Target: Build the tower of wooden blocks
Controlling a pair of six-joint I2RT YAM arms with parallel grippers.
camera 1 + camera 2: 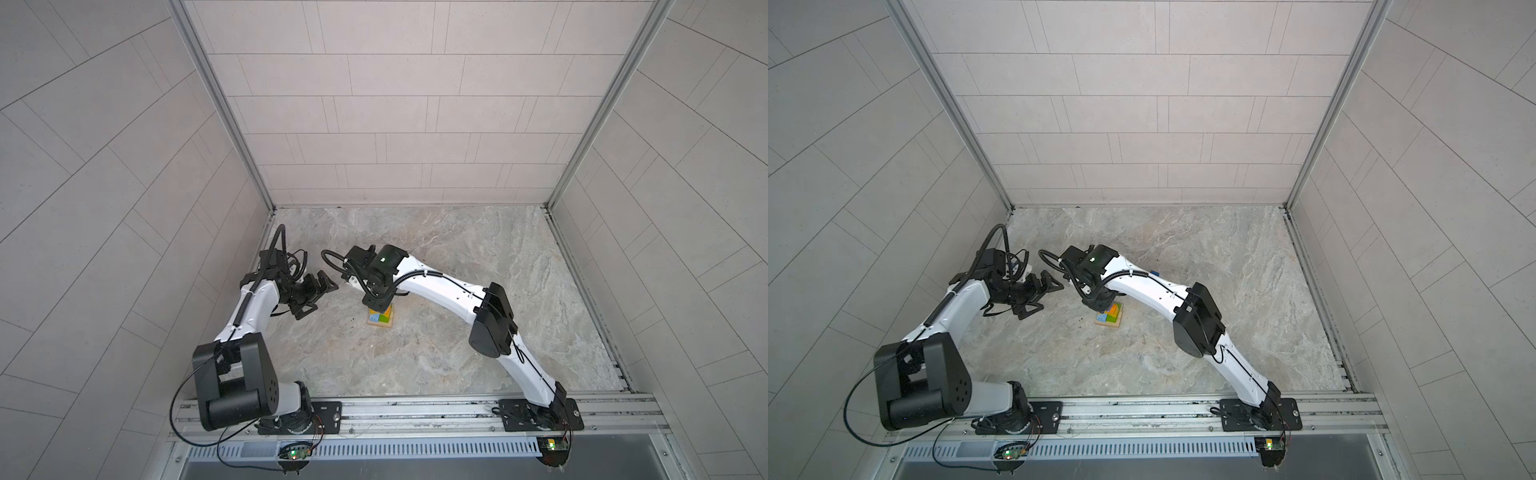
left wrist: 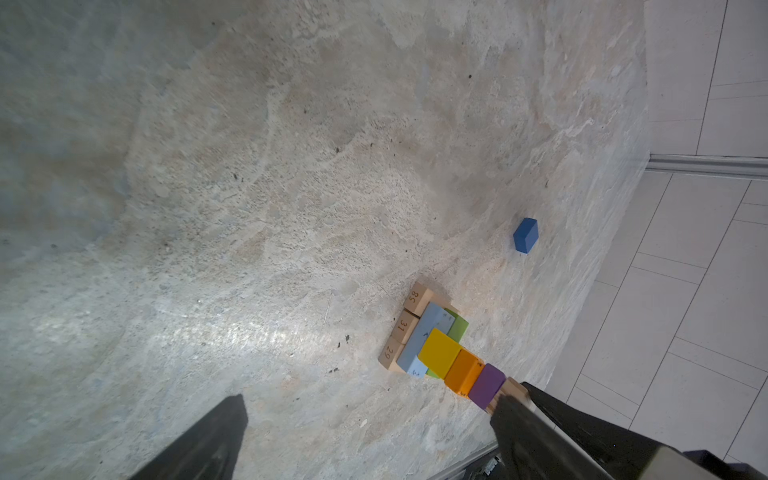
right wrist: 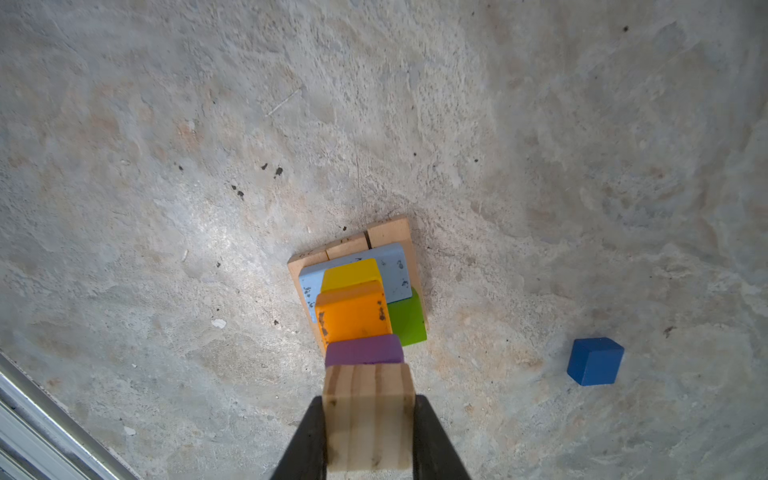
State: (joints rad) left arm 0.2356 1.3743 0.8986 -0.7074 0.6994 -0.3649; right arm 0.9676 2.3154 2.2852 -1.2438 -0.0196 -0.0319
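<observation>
The wood block tower [image 3: 353, 291] stands mid-floor, seen in both top views [image 1: 380, 319] [image 1: 1108, 318]. Its base is tan bars [image 2: 401, 328], then a light-blue bar [image 3: 395, 270] beside a green bar [image 3: 409, 318], then yellow [image 3: 351, 272], orange [image 3: 353, 316] and a purple cube [image 3: 363, 351]. A plain tan block [image 3: 369, 419] sits on top of the purple cube, with my right gripper [image 3: 369, 401] shut on its two sides. My left gripper [image 1: 318, 299] hangs open and empty to the tower's left. A dark-blue cube [image 3: 595, 360] lies alone on the floor.
The marble floor [image 1: 457, 332] is walled by tiled panels on three sides. A metal rail [image 1: 415, 411] with both arm bases runs along the front edge. The right arm arches over the tower and hides its top in both top views.
</observation>
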